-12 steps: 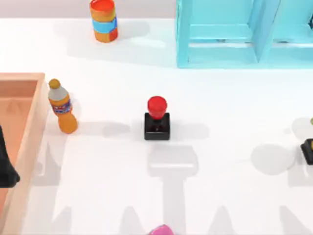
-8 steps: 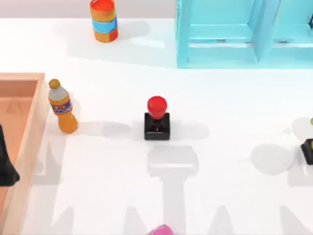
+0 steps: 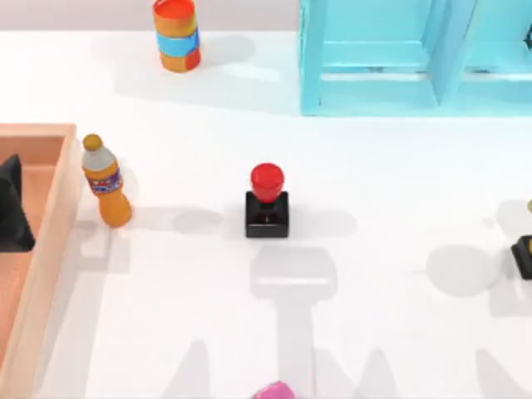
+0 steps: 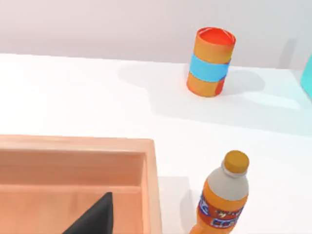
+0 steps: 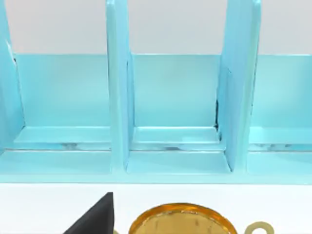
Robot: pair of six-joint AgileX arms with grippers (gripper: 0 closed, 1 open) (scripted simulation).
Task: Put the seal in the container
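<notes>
The seal [image 3: 267, 204], a black cube base with a glossy red knob, stands upright near the table's middle, and nothing touches it. The container [image 3: 51, 241], a peach-tan wooden box with a darker orange-brown inside, lies at the left edge. My left gripper [image 3: 12, 208] shows as a dark shape over the container's inside, far left of the seal. The left wrist view holds the same dark tip [image 4: 95, 219] above the box floor beside the container's wall [image 4: 151, 185]. A dark part of my right gripper [image 5: 95, 217] hovers before the cyan shelf.
An orange bottle [image 3: 105, 181] stands just right of the container's wall. An orange-and-blue can [image 3: 176, 33] is at the back. A cyan shelf unit [image 3: 416, 58] fills the back right. A black-based item [image 3: 524, 249] sits at the right edge; a pink object [image 3: 274, 391] at the front edge.
My left gripper has moved toward the far side of the table while staying over the container. The seal, bottle and can have not moved.
</notes>
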